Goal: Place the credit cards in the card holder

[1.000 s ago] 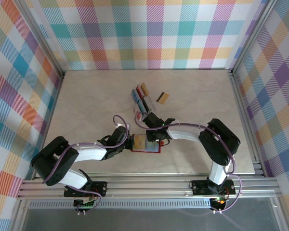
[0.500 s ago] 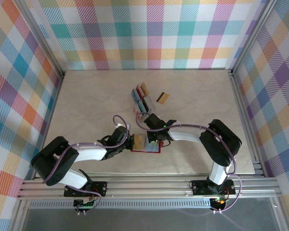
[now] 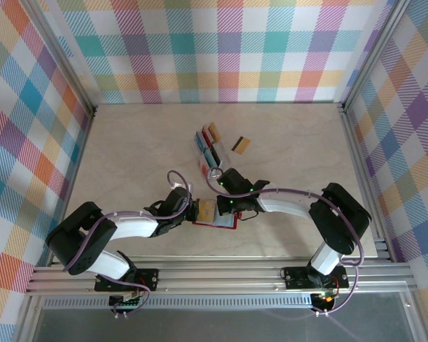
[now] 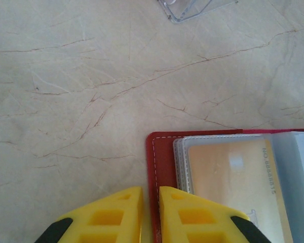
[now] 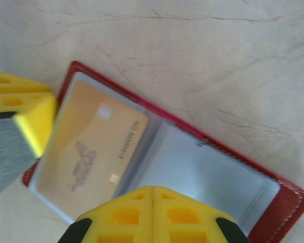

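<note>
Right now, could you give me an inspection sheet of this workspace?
Surface: marbled beige table.
Job's things: red card holder lies open, a gold card in its pocket; striped gold card loose; more cards in the clear rack.
Clutter: nothing seen.
Grippers: left gripper jaws clamp the holder's edge; right gripper jaws shut above it.
Cables: purple cables loop along both arms.
Surroundings: plaid walls, metal frame.

Lab test cell: aluminium frame [image 3: 221,274], plaid walls [image 3: 221,50], marble tabletop [image 3: 128,149].
</note>
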`<move>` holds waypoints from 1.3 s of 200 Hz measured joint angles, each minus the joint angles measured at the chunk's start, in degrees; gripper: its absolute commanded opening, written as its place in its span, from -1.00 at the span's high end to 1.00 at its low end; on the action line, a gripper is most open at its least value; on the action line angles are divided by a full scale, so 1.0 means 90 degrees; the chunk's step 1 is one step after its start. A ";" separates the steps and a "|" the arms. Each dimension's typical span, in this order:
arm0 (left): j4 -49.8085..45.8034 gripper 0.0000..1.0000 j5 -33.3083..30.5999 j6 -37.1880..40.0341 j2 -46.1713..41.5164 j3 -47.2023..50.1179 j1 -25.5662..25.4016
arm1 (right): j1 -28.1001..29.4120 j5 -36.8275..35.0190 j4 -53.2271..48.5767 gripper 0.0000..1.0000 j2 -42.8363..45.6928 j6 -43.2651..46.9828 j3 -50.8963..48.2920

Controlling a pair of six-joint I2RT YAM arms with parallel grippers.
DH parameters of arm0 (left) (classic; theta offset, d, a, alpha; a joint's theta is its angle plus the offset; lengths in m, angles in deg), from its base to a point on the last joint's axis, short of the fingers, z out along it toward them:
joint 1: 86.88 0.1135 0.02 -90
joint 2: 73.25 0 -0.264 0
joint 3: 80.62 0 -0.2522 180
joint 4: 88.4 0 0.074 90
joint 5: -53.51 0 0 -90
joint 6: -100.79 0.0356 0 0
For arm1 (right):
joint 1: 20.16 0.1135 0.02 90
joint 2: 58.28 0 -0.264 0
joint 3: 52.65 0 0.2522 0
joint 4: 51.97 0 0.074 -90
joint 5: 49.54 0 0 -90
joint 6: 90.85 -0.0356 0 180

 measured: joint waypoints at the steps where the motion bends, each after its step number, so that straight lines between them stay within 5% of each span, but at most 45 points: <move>1: 0.0002 0.67 0.0000 0.0000 0.0000 0.0000 0.0000 | 0.0000 0.0015 0.0000 1.00 0.0007 0.0002 0.0000; 54: 0.0044 0.67 0.0000 0.0000 0.0000 0.0022 0.0000 | 0.0095 -0.0282 -0.0194 0.37 0.0024 0.0027 0.0012; 79: 0.0046 0.67 0.0000 0.0000 0.0000 0.0022 0.0000 | 0.0109 -0.0721 -0.0503 0.29 0.0012 0.0041 0.0073; 159: 0.0041 0.67 0.0000 0.0000 -0.0015 0.0029 0.0000 | 0.0109 -0.1319 -0.0806 0.36 -0.0651 0.0041 0.0520; 230: 0.0090 0.67 0.0002 0.0002 -0.0019 0.0061 0.0000 | 0.0109 -0.1154 -0.0726 1.00 -0.0658 0.0036 0.0520; 260: 0.0182 0.67 -0.0012 0.0002 -0.0019 0.0112 -0.0024 | 0.0107 -0.0967 -0.0588 1.00 -0.0658 0.0022 0.0476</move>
